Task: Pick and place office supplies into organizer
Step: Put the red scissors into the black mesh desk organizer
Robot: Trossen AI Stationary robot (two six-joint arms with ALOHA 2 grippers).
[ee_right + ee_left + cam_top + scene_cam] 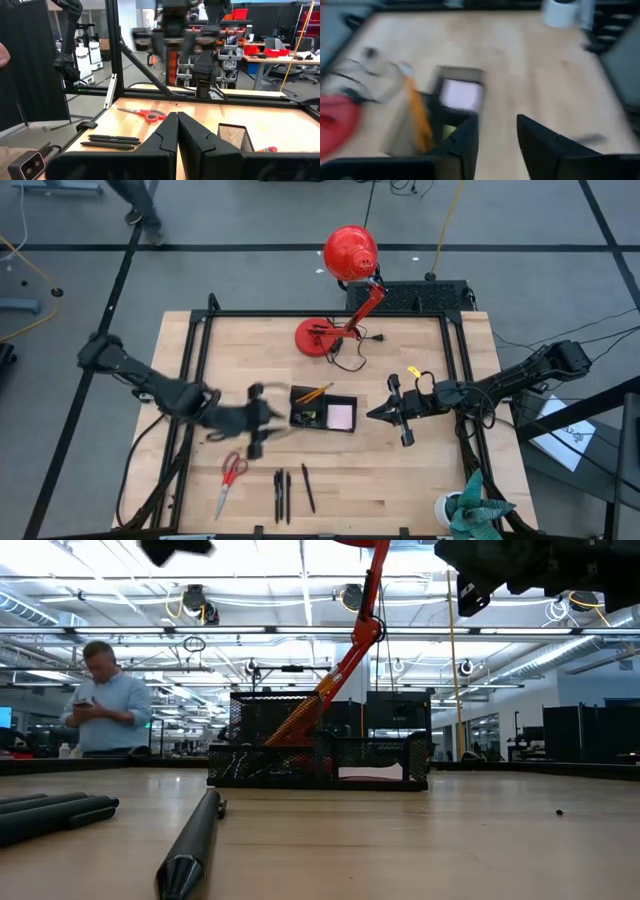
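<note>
- Left gripper (262, 418) hangs just left of the organizer (322, 411) in the high view; it is blurred there, so its spread cannot be read. An orange pencil (314, 393) leans out of the organizer's taller left section and a pink sticky-note pad (341, 416) lies in the low right one. Near the front edge lie red-handled scissors (232, 476) and four black pens (290, 489). Right gripper (375, 413) waits right of the organizer, fingers pressed together on nothing. A red desk lamp (340, 290) stands at the far side.
- Low view: the mesh organizer (318, 762) sits mid-table with pens (190, 845) close to the camera; a person (103, 705) stands in the room behind.
- Left wrist view: the two dark fingers (464, 142) stand apart with a clear gap and nothing between them, above the organizer (445, 120), where the pencil (418, 117) and pad (461, 94) show.
- Right wrist view: its own fingers (165, 136) meet, empty; scissors (145, 114) and pens (110, 141) lie beyond.
</note>
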